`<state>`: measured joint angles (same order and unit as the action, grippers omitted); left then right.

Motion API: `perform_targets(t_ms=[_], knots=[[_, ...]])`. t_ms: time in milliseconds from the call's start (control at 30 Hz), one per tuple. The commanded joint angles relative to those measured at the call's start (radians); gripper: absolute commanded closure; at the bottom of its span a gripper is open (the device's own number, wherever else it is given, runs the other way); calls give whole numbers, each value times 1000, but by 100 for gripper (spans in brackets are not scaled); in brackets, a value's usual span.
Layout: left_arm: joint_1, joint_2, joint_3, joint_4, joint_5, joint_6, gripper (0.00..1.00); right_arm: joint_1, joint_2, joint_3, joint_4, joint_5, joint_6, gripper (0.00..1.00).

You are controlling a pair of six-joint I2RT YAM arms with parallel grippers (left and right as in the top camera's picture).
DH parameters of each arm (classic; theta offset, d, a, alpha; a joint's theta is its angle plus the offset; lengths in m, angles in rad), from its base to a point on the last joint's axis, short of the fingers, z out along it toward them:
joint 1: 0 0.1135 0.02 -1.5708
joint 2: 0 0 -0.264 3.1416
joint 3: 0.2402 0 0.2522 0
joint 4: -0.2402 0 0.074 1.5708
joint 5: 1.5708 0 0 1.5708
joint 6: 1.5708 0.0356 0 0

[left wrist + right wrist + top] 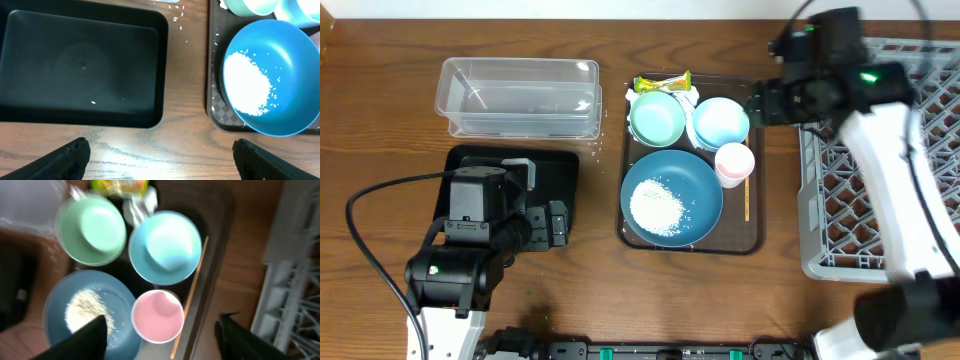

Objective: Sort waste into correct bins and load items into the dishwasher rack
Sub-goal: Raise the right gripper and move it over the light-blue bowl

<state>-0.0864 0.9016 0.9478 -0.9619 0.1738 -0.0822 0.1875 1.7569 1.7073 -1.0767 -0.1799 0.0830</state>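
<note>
- The right fingers stand apart and hold nothing; in the wrist view the pink cup sits in the gap between them, lower down and not touched
- The cup stands upright, mouth up, on the brown tray, touching or just beside the blue dish and near the light blue bowl
- The stick lies just beside the cup on the rack side, its long axis running along the tray's edge from front to back, so fingers closing across the cup could catch it (a judgement)
- The rack is just beside the tray on the right arm's side, so the right arm is the nearer one for the cup
- The left fingers are wide apart and empty, over the black tray near its edge on the dish side; this arm is nearer the rice and both bins
- The clear tub is behind the black tray; the wrapper is at the tray's back edge behind the mint bowl
- Overhead hides the right fingers' gap under the arm; only the right wrist view, blurred, shows it
- The left wrist view shows stray grains in the black tray and on the worktop
</note>
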Motion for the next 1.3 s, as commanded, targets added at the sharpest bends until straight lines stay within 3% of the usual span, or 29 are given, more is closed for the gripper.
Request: perform_targets(t_ms=[0, 167, 467, 600, 1267], knots=[[-2, -1, 11, 0, 2, -10, 6, 26, 98, 19, 5, 76, 65, 41], [-2, -1, 11, 0, 2, -10, 6, 48, 229, 19, 48, 92, 104, 54], [-2, -1, 11, 1, 2, -10, 6, 55, 373, 18, 93, 217, 193, 52], [-2, -1, 11, 1, 2, -10, 6, 57, 387, 18, 129, 217, 194, 51], [-2, -1, 11, 2, 2, -10, 6, 56, 389, -2, 273, 285, 269, 71]])
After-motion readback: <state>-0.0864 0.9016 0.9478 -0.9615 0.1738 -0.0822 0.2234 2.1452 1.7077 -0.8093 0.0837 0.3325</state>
